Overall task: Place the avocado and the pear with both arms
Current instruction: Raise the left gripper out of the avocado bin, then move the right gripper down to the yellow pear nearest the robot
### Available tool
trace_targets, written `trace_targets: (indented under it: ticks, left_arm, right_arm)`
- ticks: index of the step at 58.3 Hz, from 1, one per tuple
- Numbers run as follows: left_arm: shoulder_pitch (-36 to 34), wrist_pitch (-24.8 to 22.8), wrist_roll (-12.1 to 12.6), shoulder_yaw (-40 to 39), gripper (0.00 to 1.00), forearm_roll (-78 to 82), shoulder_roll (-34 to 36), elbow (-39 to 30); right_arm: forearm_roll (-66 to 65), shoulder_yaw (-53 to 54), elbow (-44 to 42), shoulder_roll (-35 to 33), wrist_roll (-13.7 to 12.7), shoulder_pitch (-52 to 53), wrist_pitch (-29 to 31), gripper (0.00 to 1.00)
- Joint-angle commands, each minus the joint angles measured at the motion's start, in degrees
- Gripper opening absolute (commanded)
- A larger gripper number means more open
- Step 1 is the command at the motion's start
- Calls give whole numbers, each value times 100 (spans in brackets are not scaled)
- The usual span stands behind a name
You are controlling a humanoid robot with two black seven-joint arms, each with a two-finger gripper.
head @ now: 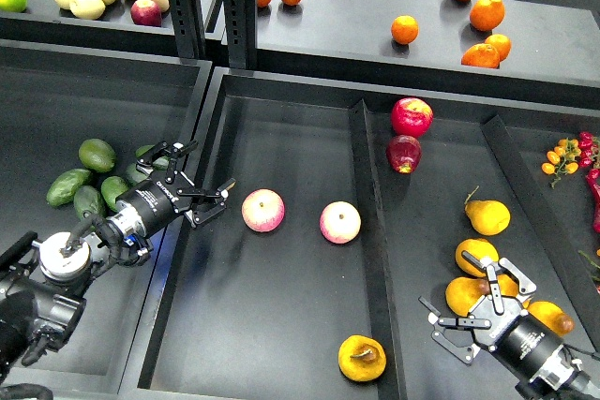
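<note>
Left pincer (192,185) hangs over the wall between the left bin and the middle tray (281,128), fingers spread wide apart, nothing between them. Just right of its fingertips sits a pink apple (263,210), close but not touching. A second pink apple (340,222) lies further right, on the same tray floor. Behind the pincer, to its left, a cluster of green avocados (97,154) rests in the left bin (56,72); the arm partly hides some of them, so which one is the plump avocado I cannot tell.

Right pincer (478,311) is low in the right tray, fingers also apart and empty. It sits right against the yellow pears (476,255), its upper finger overlapping one of them; touching or not, I cannot tell. Another yellow pear (488,216) with a stem stands a bit beyond them.

The pear (362,358), squat and orange-yellow with a dark brown hollow, lies to the left of the right pincer, across the divider, in the near right corner of the middle tray. It is apart from both pincers.

Far beyond the right pincer, two red apples (411,117) sit near the divider's far end.
</note>
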Motion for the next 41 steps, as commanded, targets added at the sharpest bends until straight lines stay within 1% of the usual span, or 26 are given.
trace_targets:
  ticks: [1, 12, 20, 30, 41]
  left_arm:
    - [326, -1, 0, -188, 98, -13, -147, -301]
    - [827, -1, 0, -356, 98, -22, -147, -846]
    - [1240, -1, 0, -400, 98, -75, -147, -1365]
    - [1319, -1, 0, -426, 98, -470, -147, -1752]
    - [1425, -1, 0, -645, 98, -479, -147, -1840]
  right_arm:
    - [-21, -320, 8, -344, 0, 70, 0, 99]
    - [-170, -1032, -1, -871, 0, 518, 0, 99]
    - [-829, -1559, -10, -1320, 0, 957, 0, 99]
    - [-1111, -2077, 8, -1425, 0, 1388, 0, 99]
    - [-1093, -2649, 8, -1425, 0, 1696, 0, 99]
